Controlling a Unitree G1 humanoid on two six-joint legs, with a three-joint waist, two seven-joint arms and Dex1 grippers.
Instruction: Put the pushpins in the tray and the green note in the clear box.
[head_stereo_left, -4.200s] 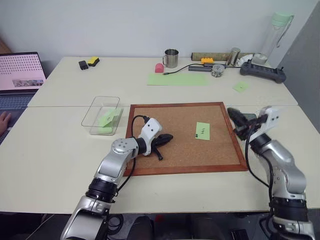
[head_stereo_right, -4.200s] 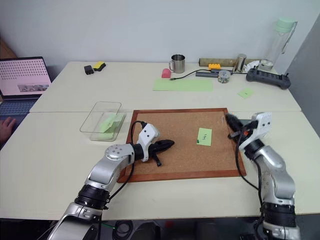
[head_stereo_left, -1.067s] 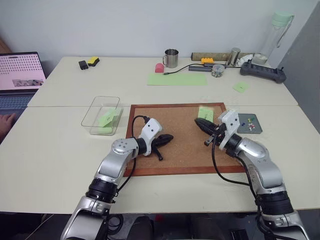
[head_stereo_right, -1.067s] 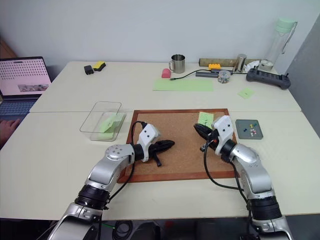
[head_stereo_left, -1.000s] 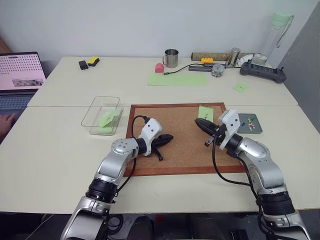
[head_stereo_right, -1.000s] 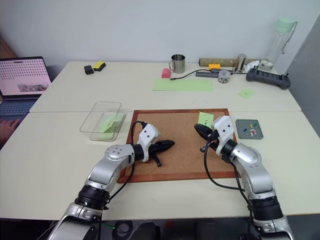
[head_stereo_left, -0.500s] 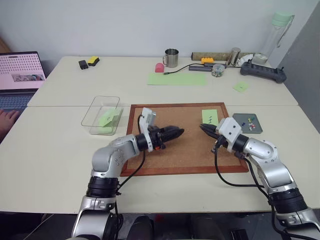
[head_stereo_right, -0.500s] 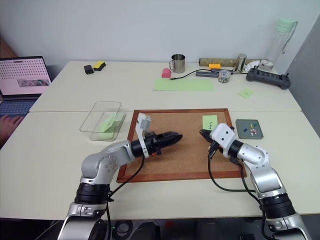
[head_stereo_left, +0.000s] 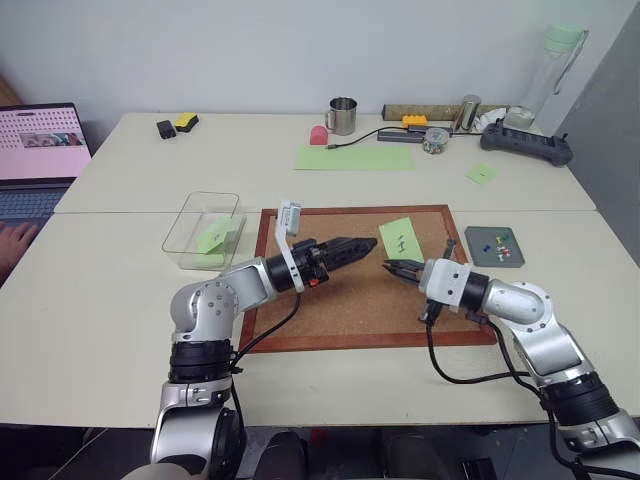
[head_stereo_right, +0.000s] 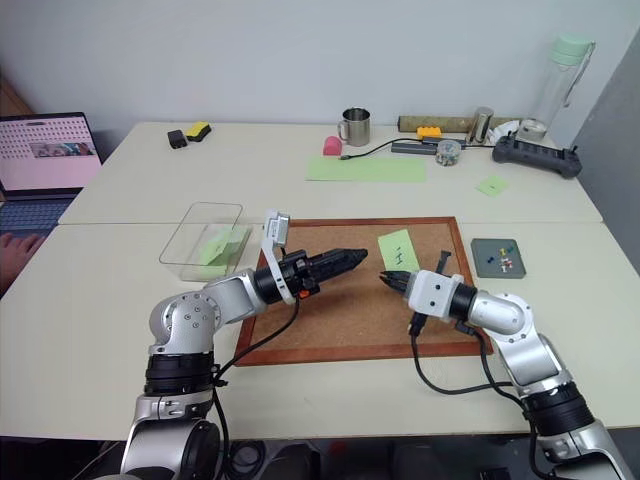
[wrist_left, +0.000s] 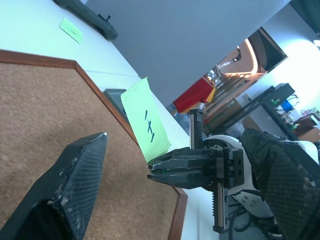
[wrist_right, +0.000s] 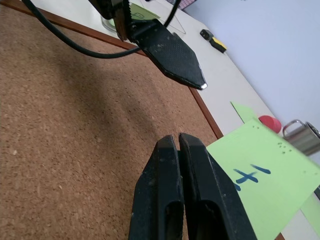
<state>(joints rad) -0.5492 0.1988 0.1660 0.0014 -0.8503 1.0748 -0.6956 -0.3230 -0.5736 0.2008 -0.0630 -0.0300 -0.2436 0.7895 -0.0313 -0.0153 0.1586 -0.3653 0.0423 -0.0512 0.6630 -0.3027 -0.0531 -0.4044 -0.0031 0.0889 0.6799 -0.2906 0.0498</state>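
From the head cameras, both arms meet over the cork board (head_stereo_left: 330, 300). The right gripper (head_stereo_left: 388, 267) has its fingers pinched together on the lower corner of the green note (head_stereo_left: 400, 238), which stands up off the board, tilted. The left gripper (head_stereo_left: 368, 244) points at the note from the other side, just short of it. The grey tray (head_stereo_left: 495, 246) sits on the table just beside the board's right edge, with the pushpins (head_stereo_left: 496, 243) lying in it. The clear box (head_stereo_left: 203, 231) is off the board's left side, well apart from the note, with green paper already inside.

Through the left wrist camera, the left gripper's two black fingers (wrist_left: 70, 190) stand wide apart with nothing between them. The note (wrist_left: 145, 125) hangs in that gap, its dark mark facing the camera, and the right gripper (wrist_left: 152, 172) clamps its bottom corner.

Through the right wrist camera, the right fingers (wrist_right: 167, 200) press flat together, the note (wrist_right: 262, 177) fanning out beside them, and one left finger (wrist_right: 172, 55) hovers above the cork.
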